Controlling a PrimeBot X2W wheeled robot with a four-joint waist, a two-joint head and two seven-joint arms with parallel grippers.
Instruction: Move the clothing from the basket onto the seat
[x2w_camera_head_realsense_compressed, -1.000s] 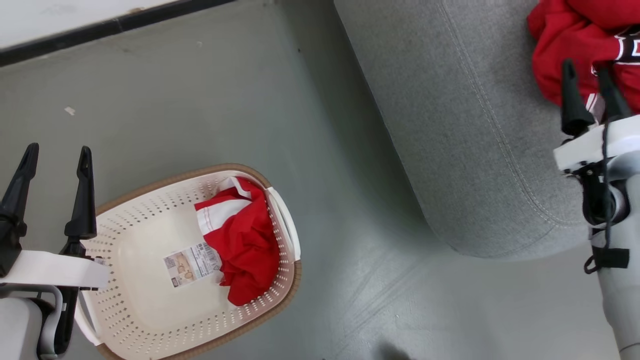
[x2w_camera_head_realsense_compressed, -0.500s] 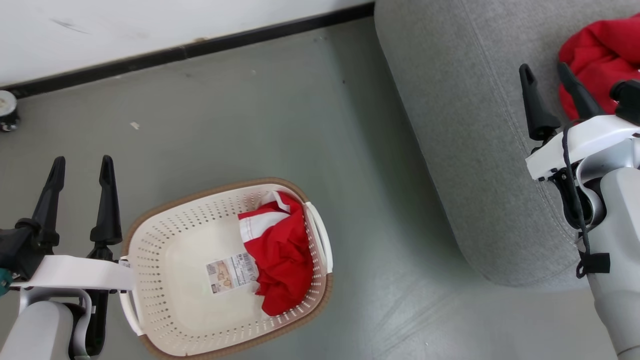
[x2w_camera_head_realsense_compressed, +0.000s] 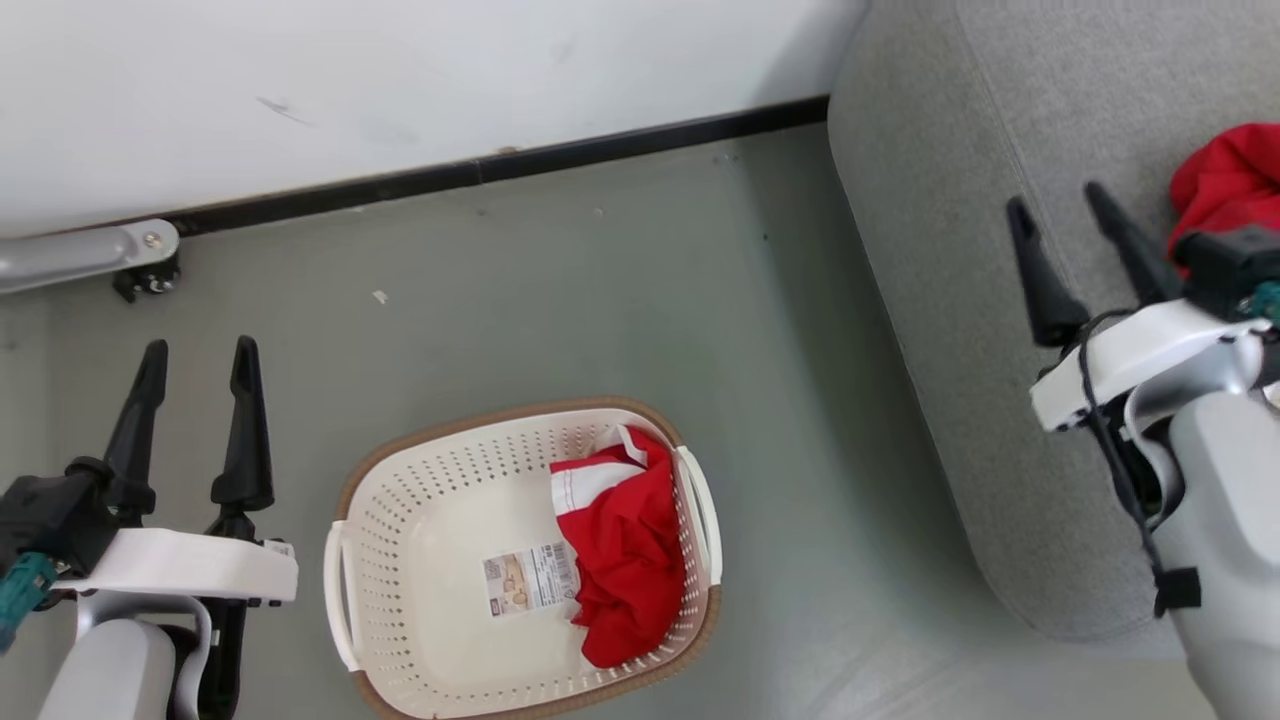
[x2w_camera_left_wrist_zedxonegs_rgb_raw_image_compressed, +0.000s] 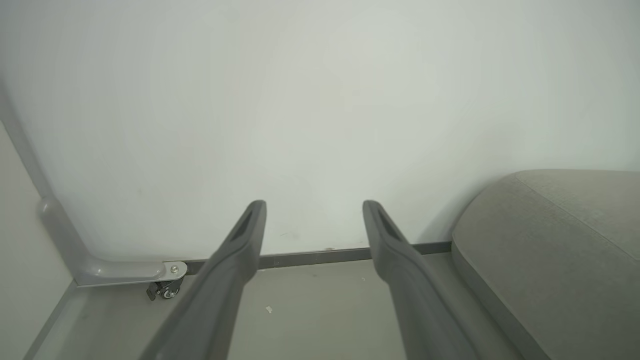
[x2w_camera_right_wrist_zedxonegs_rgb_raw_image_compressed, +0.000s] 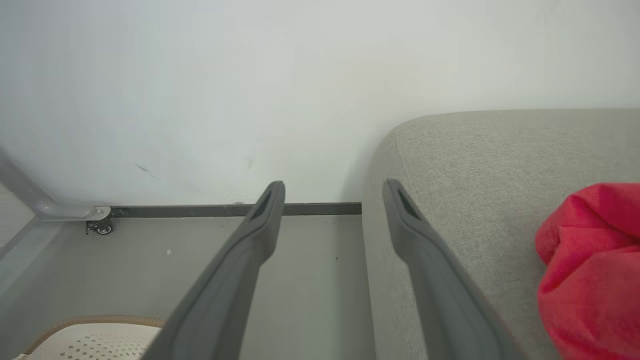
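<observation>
A cream basket (x2w_camera_head_realsense_compressed: 430, 560) with a brown rim stands on the floor, a barcode label on its bottom. One red garment with white trim (x2w_camera_head_realsense_compressed: 625, 550) lies crumpled against its right wall. A second red garment (x2w_camera_head_realsense_compressed: 1225, 185) rests on the grey seat (x2w_camera_head_realsense_compressed: 940, 280) at the right, and it shows again as a red garment (x2w_camera_right_wrist_zedxonegs_rgb_raw_image_compressed: 590, 270) in the right wrist view. My left gripper (x2w_camera_head_realsense_compressed: 197, 352) stands open and empty left of the basket. Over the seat's left part my right gripper (x2w_camera_head_realsense_compressed: 1058, 200) is open too, empty, just left of the red garment there.
A white wall with a dark baseboard (x2w_camera_head_realsense_compressed: 480, 170) runs along the back. A grey metal leg with a caster (x2w_camera_head_realsense_compressed: 140, 265) stands at the back left. Bare grey floor (x2w_camera_head_realsense_compressed: 780, 420) lies between basket and seat.
The head camera has swung, so the basket and seat slid right and down and more of the wall came into view. The right gripper has drawn left, away from the garment on the seat.
</observation>
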